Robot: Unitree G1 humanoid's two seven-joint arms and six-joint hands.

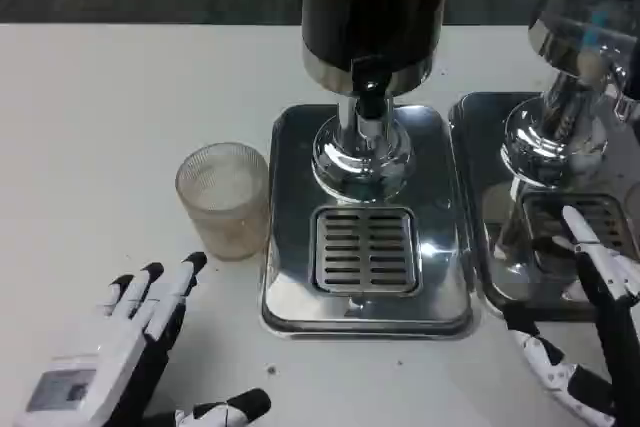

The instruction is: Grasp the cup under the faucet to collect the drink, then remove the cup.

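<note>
Head view: a ribbed translucent cup (224, 199) stands upright, mouth up, long axis vertical, on the white worktop (100, 107) just left of the dispenser's steel drip tray (440, 247), not yet under the faucet (371, 97). The left robot hand (130, 347) waits near it, fingers spread, holding nothing. The right robot hand (590, 337) hovers partly spread and empty beside a second dispenser (570, 97). The cup looks light, stiff and slick; a mid-wall side grasp seems safest.

The left hand (135, 352) lies low, back up, fingers (168, 292) stretched forward and slightly apart, the thumb (232, 409) thrown out to its inner side. It holds nothing. The right hand (585, 332) stands on edge, fingers (592, 247) extended forward and spread, the thumb (540, 347) angled inward below them, nothing in its grasp.
</note>
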